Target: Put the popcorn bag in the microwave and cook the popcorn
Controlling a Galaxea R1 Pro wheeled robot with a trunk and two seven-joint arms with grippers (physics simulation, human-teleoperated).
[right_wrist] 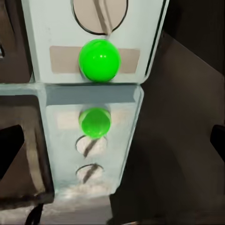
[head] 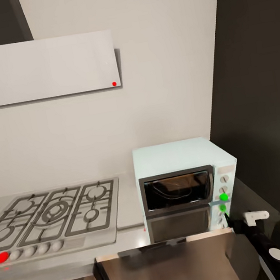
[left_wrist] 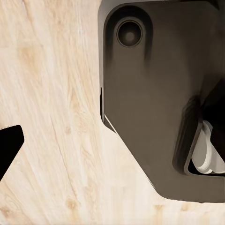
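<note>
Against the pale wall, the microwave (head: 186, 187) is sitting on the countertop (head: 128, 205), and everything is being placed from it: the steel gas hob (head: 56, 213) is lying just beside it on the robot's left, the dark tall panel (head: 259, 92) is rising on its far side, and the white hood (head: 41, 69) is hanging well above the hob. Its dark glass door is looking shut, and whether the popcorn bag is sitting behind that glass I cannot tell. Down at its front right corner the right gripper (head: 239, 228) is hovering near the control panel, and the right wrist view is staring straight at the round green light (right_wrist: 99, 59) with its reflection glowing below on the steel; whether those fingers are parted or closed I cannot tell. The left arm's state I cannot tell either, its camera looking down at pale wood floor (left_wrist: 51, 117). By my reckoning this is the heating step, so the trick is lining the fingertips squarely on that light and pressing gently, not shoving the box back.
</note>
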